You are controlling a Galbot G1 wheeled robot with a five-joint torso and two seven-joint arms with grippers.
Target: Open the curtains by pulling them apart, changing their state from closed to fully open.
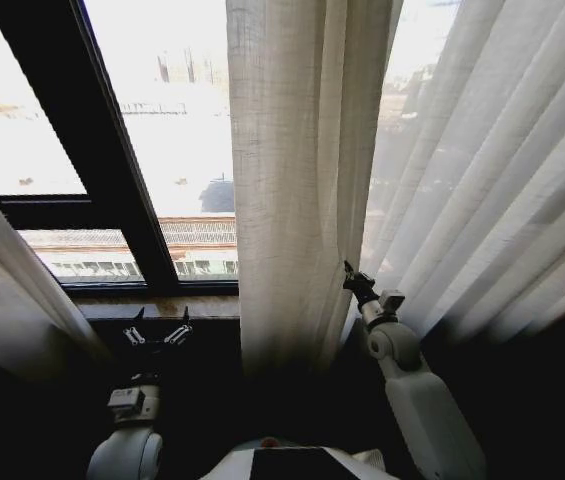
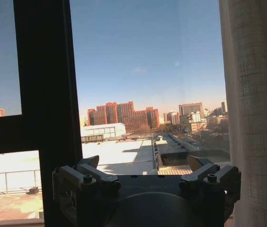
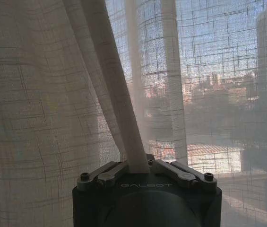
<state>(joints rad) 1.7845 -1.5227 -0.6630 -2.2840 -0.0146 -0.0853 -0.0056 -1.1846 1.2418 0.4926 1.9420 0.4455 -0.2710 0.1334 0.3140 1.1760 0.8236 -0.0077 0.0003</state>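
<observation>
Right pincer (image 3: 138, 171) pinching a curtain (image 1: 292, 180) fold for dragging aside; left pincer (image 1: 158, 334) idling spread by window frame (image 1: 112, 170).

A narrow brown window sill (image 1: 202, 306) runs under the dark window frame (image 1: 112, 170), just beyond the left gripper (image 1: 160, 324). Over towards the right gripper (image 1: 349, 270), the curtain (image 1: 287, 200) hangs down across the sill's end, covering it.

Sheer, loosely woven white cloth curtains (image 1: 292, 180); matt dark window frame (image 1: 112, 190); matt black metal right gripper (image 3: 140, 166).
</observation>
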